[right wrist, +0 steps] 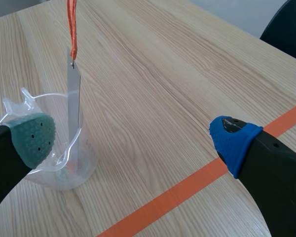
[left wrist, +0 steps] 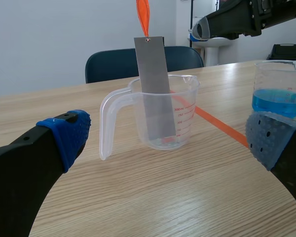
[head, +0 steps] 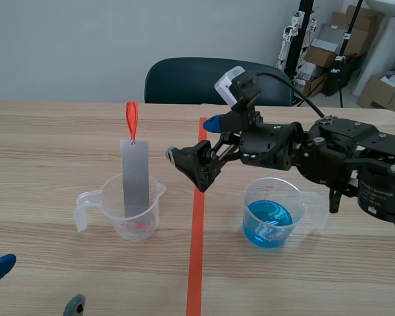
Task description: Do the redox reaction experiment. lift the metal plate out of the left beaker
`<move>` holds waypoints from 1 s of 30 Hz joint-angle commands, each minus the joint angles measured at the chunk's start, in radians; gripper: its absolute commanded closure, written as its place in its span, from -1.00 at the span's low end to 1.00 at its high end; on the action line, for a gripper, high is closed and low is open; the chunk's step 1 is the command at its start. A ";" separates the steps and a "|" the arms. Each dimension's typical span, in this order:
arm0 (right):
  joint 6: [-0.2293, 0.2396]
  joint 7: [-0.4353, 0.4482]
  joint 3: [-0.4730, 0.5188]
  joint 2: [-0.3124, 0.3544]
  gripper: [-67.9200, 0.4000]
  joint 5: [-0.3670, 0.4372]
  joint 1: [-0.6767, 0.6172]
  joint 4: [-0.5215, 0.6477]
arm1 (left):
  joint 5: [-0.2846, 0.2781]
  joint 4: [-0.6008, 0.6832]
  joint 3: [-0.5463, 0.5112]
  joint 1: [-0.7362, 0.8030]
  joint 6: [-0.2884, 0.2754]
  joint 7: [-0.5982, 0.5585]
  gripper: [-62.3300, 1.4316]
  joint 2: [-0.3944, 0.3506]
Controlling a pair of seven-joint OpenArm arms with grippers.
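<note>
A grey metal plate (head: 135,178) with an orange loop (head: 131,118) at its top stands upright in the clear left beaker (head: 128,214). My right gripper (head: 194,139) hovers open above the table, just right of the plate's upper half, apart from it. In the right wrist view the plate (right wrist: 74,94) shows edge-on in the beaker (right wrist: 54,158), near the green-padded finger of the gripper (right wrist: 133,140). My left gripper (head: 36,286) sits low and open near the table's front edge. Ahead of that gripper (left wrist: 170,138) stand the beaker (left wrist: 182,113) and the plate (left wrist: 155,89).
A second beaker (head: 270,214) holding blue liquid stands right of the orange tape line (head: 196,250). It also shows in the left wrist view as the blue-liquid beaker (left wrist: 278,94). A dark chair (head: 184,79) stands behind the wooden table (head: 46,145).
</note>
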 commanded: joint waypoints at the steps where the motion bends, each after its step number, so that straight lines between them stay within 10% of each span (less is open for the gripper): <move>1: 0.001 0.022 0.005 -0.009 -1.00 0.010 0.040 0.031 | -0.003 0.007 -0.004 0.005 0.001 -0.046 -1.00 -0.009; 30: 0.023 0.026 -0.080 -0.178 -1.00 -0.016 0.095 -0.101 | -0.002 0.007 -0.004 0.005 0.001 -0.046 -1.00 -0.006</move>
